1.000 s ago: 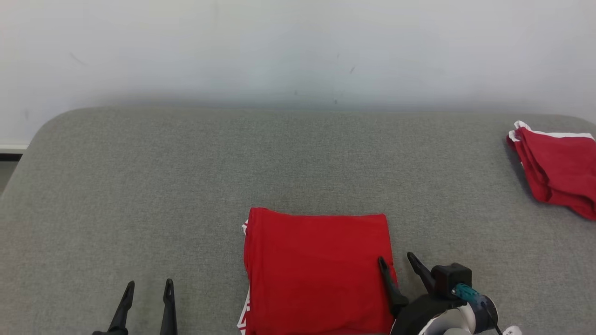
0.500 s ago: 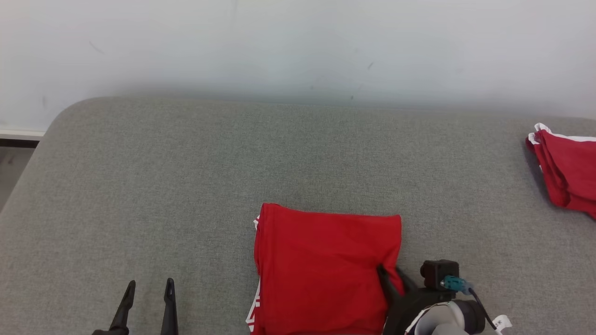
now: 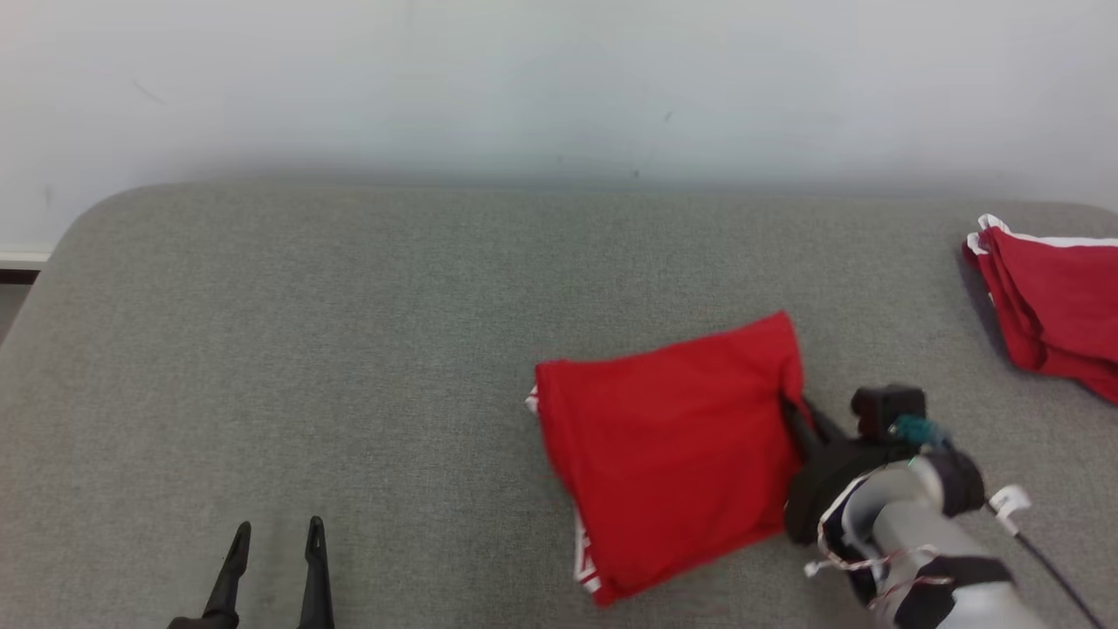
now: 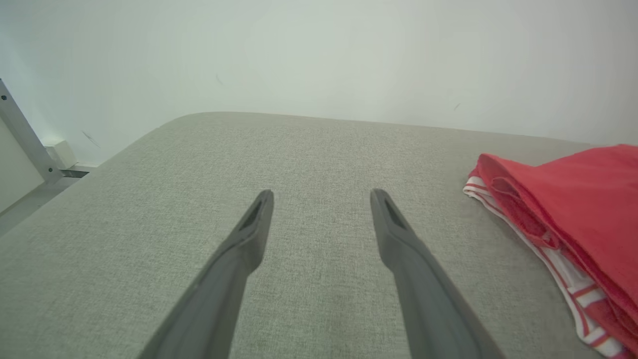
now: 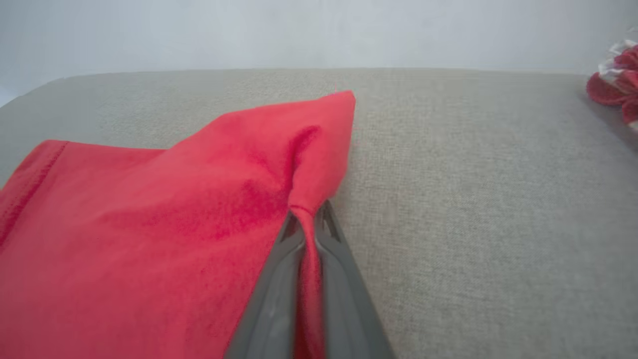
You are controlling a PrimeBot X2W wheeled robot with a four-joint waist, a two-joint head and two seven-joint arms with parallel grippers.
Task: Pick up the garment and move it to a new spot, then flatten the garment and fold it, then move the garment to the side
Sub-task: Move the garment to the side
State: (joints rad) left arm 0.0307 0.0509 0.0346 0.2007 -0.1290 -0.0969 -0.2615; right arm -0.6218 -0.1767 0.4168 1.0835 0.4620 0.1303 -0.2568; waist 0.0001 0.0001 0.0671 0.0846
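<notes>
My right gripper [image 5: 309, 215] is pressed together on the right-hand edge of the folded garment [image 3: 672, 445]; a thin pleat of red cloth is pinched between my two fingers [image 5: 271, 299], and the fabric puckers into a ridge running up from the tips. I take the edge rather than the middle, I judge, because the folding looks finished and the step in hand is the last one, moving the bundle to the side; a hold at the rim lets me draw it along without reaching across the layers. The garment lies on the grey padded surface [image 3: 349, 332], near me and right of centre, skewed so that its far right corner peaks up beside my grip; white striped trim peeps out at its near left corner.

My left gripper [image 4: 321, 197] hangs low at the near left, fingers spread wide with nothing between them, well apart from the cloth; I think it waits there so as not to snag the fold.

Another red garment [image 3: 1048, 306] with white trim sits at the far right edge; that side is probably my destination. One pinch on one edge could let the layers slide open; I would move low and slowly.
</notes>
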